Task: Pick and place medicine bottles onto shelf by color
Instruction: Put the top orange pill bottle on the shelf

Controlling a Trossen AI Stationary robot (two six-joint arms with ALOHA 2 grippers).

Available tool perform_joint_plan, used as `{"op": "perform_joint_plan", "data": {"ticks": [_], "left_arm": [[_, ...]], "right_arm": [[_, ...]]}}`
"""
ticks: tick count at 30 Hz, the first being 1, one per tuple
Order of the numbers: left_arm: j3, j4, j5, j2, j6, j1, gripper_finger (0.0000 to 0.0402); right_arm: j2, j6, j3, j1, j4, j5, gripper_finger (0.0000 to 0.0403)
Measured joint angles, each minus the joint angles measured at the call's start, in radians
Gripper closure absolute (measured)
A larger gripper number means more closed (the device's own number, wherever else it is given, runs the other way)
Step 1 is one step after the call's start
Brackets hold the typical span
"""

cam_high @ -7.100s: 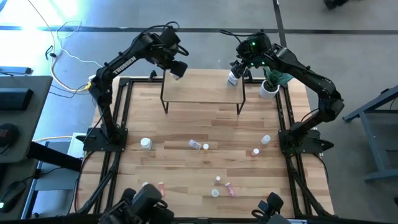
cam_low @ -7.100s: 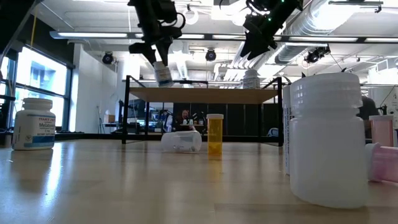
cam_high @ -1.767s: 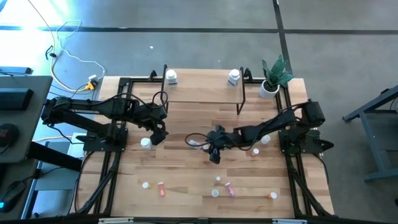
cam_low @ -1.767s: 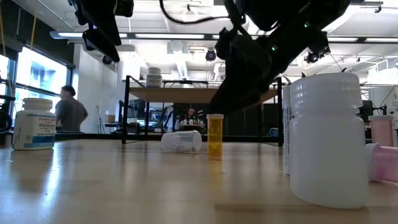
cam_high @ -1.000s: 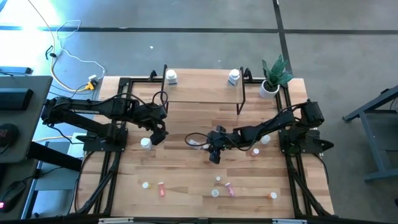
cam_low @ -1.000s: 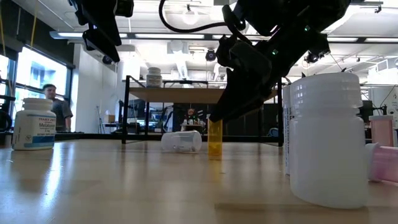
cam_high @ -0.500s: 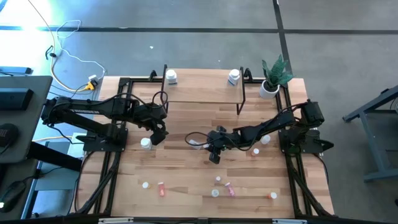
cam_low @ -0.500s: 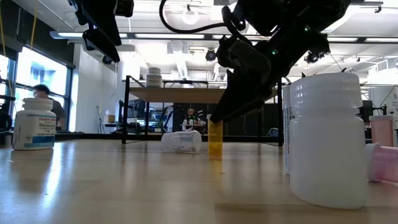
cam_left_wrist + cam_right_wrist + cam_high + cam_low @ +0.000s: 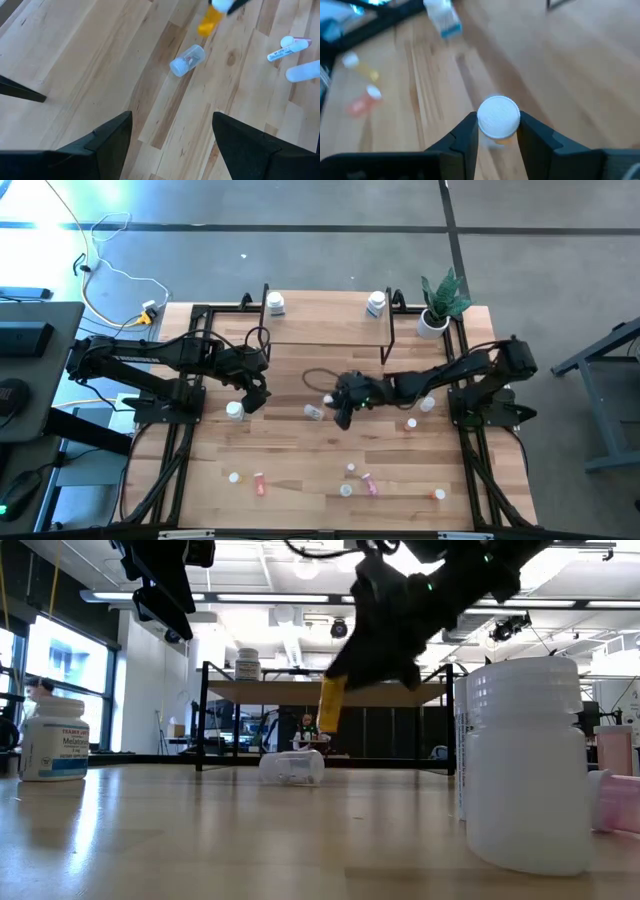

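Observation:
My right gripper [image 9: 498, 125] is shut on a small orange medicine bottle [image 9: 331, 705] with a white cap, held up over the middle of the table. My left gripper [image 9: 172, 131] hangs open above the table's left part, next to an upright white labelled bottle [image 9: 234, 410]; nothing is between its fingers. A clear bottle [image 9: 187, 60] lies on its side close by. The shelf [image 9: 325, 328] stands at the far edge with two white bottles [image 9: 275, 304] [image 9: 376, 303] upright on its top. My right gripper pinches the orange bottle at its white cap [image 9: 498, 116], one finger [image 9: 469, 134] on either side. The fingers come from above, slanting down. The bottle hangs below them, clear of the table and slightly tilted [image 9: 331, 705].
Several small pink, orange and white bottles lie scattered toward the near edge [image 9: 365, 483] and near the right arm's base [image 9: 411, 423]. A potted plant [image 9: 434, 318] stands right of the shelf. A large white bottle [image 9: 525, 765] is close in the low view.
My right gripper has shut on the orange bottle's cap and risen with it, going a little toward the far edge. The bottle, which stood on the table, now hangs clear of it and tilts slightly.

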Motion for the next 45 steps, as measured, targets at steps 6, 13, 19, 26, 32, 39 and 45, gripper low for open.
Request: {"op": "perform_joint_plan", "data": {"ticks": [6,13,19,26,32,39,45], "left_arm": [[0.000,0.002,-0.015,0.000,-0.008,0.000,0.0135],[0.000,0.003,-0.031,0.000,-0.033,0.001,0.0135],[0.000,0.004,-0.031,0.000,-0.038,0.001,0.0135],[0.000,0.005,-0.031,0.000,-0.038,0.001,0.0135],[0.000,0.007,-0.062,0.000,-0.053,0.012,0.0135],[0.000,0.040,-0.067,0.000,-0.064,0.062,0.0135],[0.000,0.070,-0.067,0.000,-0.063,0.098,0.0135]], "right_arm": [[-0.077,-0.085,0.101,-0.074,-0.105,0.001,0.0297],[-0.098,-0.235,0.278,-0.196,-0.312,-0.020,0.0297],[-0.098,-0.329,0.417,-0.333,-0.424,-0.070,0.0297],[-0.098,-0.398,0.515,-0.506,-0.503,-0.109,0.0297],[-0.097,-0.405,0.525,-0.635,-0.531,-0.135,0.0297],[-0.053,-0.372,0.525,-0.705,-0.566,-0.178,0.0297],[-0.005,-0.363,0.524,-0.688,-0.573,-0.202,0.0297]]}}
